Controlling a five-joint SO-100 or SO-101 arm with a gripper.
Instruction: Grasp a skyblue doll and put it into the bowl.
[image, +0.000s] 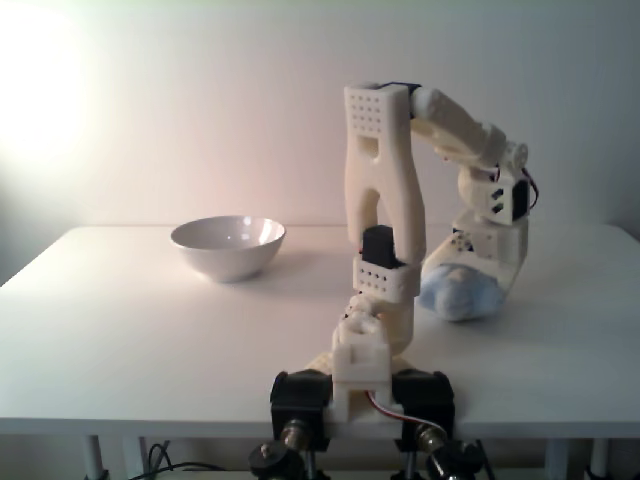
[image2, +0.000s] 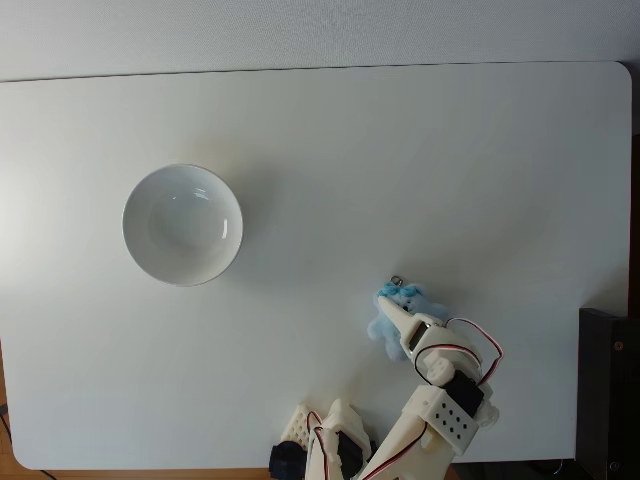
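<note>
Grasping stage: the end effector is bearing down on the skyblue doll, which is lying on the white desk near the arm's base and well apart from the bowl — the fingers are standing open, though whether they have begun closing on the plush cannot be told from either fixed view. Doing this step well is judged to mean sinking the fingers deep around the soft body — not pinching loose fluff — before lifting clear of the bowl's rim.
</note>
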